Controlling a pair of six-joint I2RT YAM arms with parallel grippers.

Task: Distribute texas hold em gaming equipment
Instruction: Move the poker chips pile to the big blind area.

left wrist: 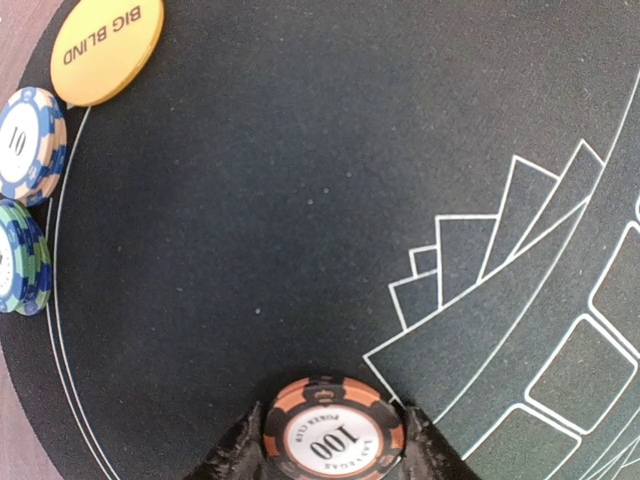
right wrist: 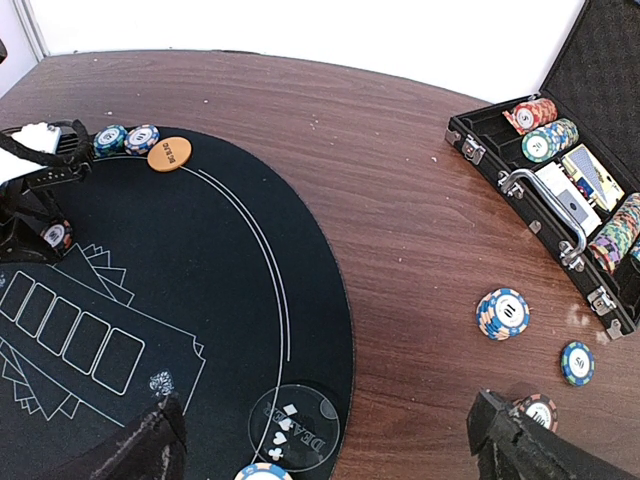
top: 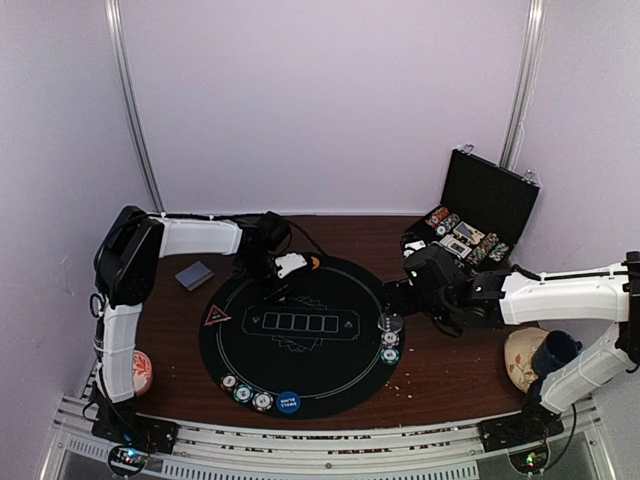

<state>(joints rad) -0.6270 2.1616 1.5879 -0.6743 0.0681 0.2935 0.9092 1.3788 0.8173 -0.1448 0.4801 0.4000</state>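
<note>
My left gripper (left wrist: 335,432) is shut on a black-and-orange 100 poker chip (left wrist: 335,438), low over the round black mat (top: 300,370) near its far-left edge. Beside it lie the orange big blind button (left wrist: 107,50), a blue 10 chip (left wrist: 28,145) and a green chip (left wrist: 20,258). My right gripper (right wrist: 325,450) stands wide open over the mat's right edge, above the clear dealer button (right wrist: 295,428). A blue chip stack (right wrist: 503,313), a blue chip (right wrist: 577,362) and a red-white chip (right wrist: 538,410) lie on the wood. A card deck (top: 194,275) and red triangle marker (top: 217,316) sit at the left.
An open black case (top: 485,205) with chips and cards stands at the back right. Patterned dishes sit near each arm base (top: 141,372), the right one (top: 520,358) holding a dark blue cup (top: 556,350). Chips (top: 244,392) and a blue button (top: 288,402) line the mat's near edge.
</note>
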